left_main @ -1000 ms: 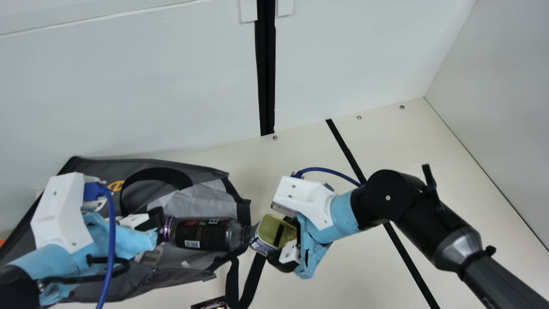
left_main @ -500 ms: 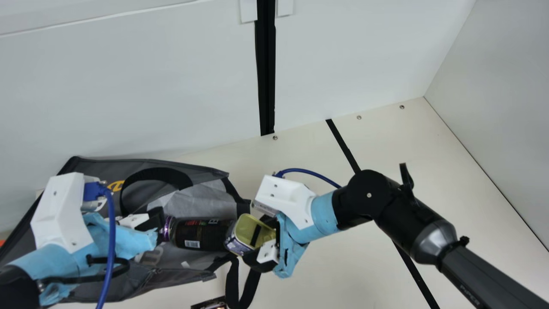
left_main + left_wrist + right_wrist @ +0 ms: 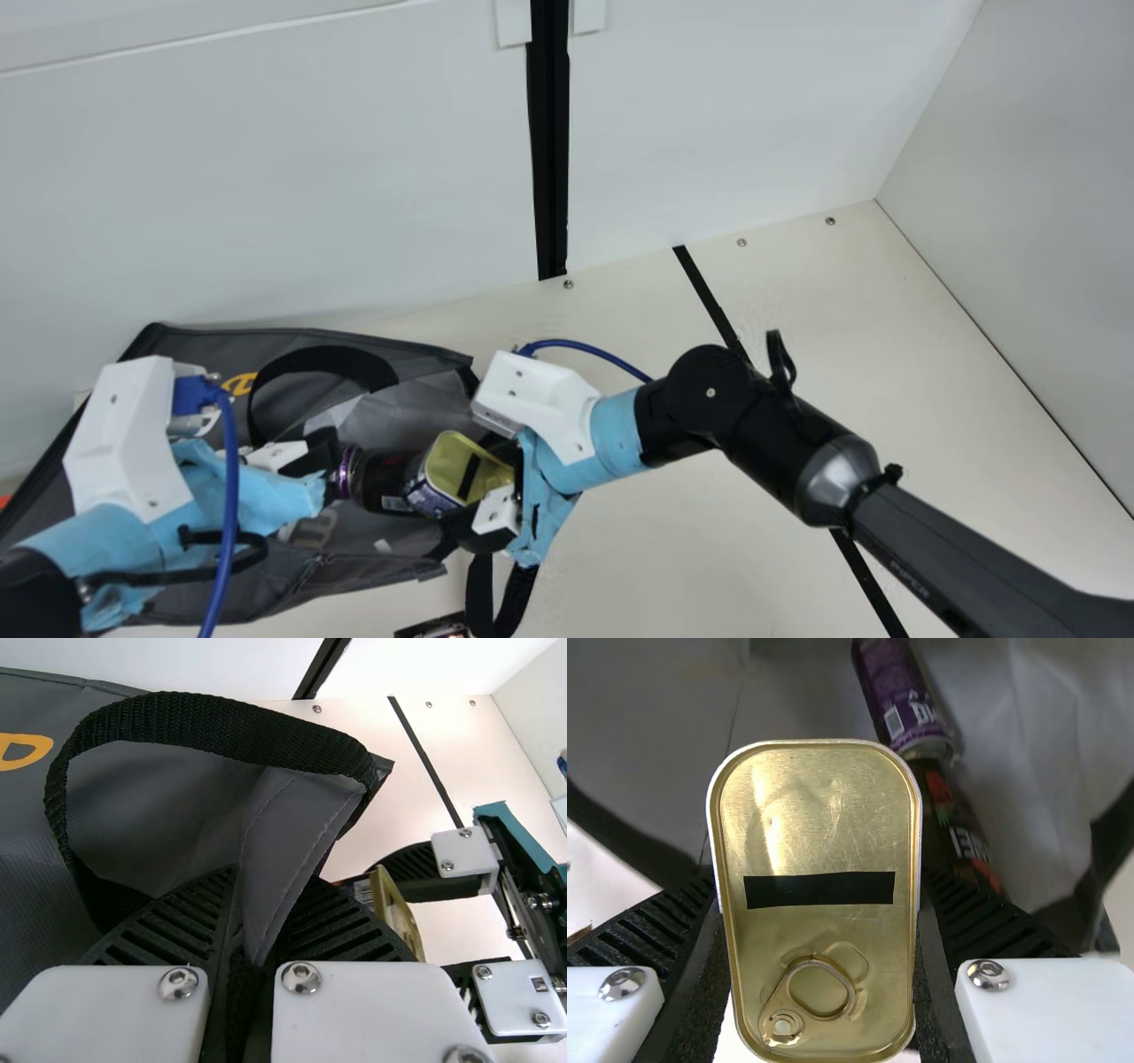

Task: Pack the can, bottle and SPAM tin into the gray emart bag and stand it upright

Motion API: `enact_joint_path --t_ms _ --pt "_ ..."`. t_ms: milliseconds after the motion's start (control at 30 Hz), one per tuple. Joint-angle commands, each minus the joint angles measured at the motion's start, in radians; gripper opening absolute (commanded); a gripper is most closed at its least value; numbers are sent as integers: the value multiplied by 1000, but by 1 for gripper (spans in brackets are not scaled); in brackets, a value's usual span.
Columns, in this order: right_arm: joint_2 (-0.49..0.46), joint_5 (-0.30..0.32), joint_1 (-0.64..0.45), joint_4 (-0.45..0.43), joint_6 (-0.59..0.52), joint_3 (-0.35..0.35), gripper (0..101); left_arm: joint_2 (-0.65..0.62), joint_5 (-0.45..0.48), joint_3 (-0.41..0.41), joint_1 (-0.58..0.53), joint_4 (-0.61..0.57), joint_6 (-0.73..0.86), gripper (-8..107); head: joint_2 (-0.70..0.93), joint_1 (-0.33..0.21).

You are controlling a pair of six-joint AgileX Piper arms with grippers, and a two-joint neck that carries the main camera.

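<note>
The gray bag (image 3: 199,347) lies on its side, its mouth toward the main view's right. My left gripper (image 3: 321,456) is over it; in the left wrist view my left gripper (image 3: 252,921) is shut on a fold of bag fabric (image 3: 288,837) beside a black handle. My right gripper (image 3: 469,486), at the bag's mouth, is shut on the SPAM tin (image 3: 452,470). In the right wrist view my right gripper (image 3: 819,921) grips the tin (image 3: 819,842) by its sides, pull-tab end facing the camera. Beyond it, the purple can (image 3: 902,691) and dark bottle (image 3: 961,833) lie end to end inside the bag.
A black strap loop (image 3: 479,585) hangs out of the bag at the near side, beside a small dark object (image 3: 434,627) at the bottom edge. A white wall (image 3: 354,177) stands behind the bag. Black tape (image 3: 709,297) crosses the cream table.
My right gripper has carried the tin leftward from the bottle's neck end to over the bottle, into the bag's mouth. The left arm has kept still.
</note>
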Motion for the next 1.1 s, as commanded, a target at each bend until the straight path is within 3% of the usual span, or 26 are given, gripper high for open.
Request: enact_joint_path --t_ms 0,1067 --pt "11 -7 6 13 -3 -10 0 0 0 0 0 0 0 -8 -2 -23" --pt "230 -136 157 139 -4 -190 0 0 0 0 0 0 0 -8 -2 -23"
